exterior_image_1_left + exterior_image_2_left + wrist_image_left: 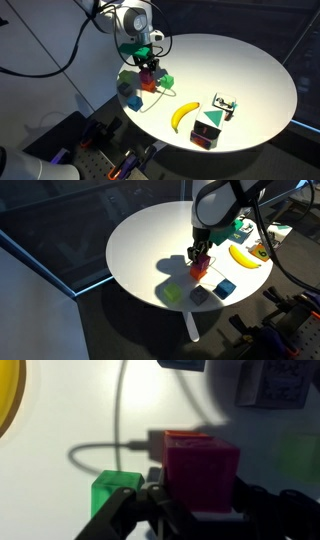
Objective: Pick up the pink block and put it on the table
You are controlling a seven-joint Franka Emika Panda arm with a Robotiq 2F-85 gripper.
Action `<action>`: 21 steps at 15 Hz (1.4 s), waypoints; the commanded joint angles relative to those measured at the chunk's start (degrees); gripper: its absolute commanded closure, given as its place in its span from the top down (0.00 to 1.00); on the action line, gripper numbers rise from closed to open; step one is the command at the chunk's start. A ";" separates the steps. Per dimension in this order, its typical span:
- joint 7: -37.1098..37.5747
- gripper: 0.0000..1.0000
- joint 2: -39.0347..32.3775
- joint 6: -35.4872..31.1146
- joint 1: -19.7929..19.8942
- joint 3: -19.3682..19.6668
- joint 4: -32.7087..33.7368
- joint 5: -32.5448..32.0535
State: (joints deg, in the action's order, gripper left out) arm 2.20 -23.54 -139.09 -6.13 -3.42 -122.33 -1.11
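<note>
– where is the arm?
– i have it bent down over the table [250, 70], near the rim, with the gripper [148, 66] pointing straight down among the blocks.
– and the jaws?
– wrist view: green cube [118, 490] at left, then the pink block [200, 465] between my fingers [130, 518]. i cannot tell whether they pinch it or only flank it.

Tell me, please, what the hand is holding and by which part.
The hand appears to grip the pink block by two opposite side faces.
</note>
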 commanded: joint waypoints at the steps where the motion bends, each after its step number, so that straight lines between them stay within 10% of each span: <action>1: 2.16 0.28 3.72 3.66 -0.46 0.85 -1.31 -1.35; 21: 0.74 0.28 1.60 -2.89 3.18 3.78 -6.97 -0.50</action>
State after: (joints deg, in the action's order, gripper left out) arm 2.57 -20.87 -139.71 -3.42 0.46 -129.48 -1.14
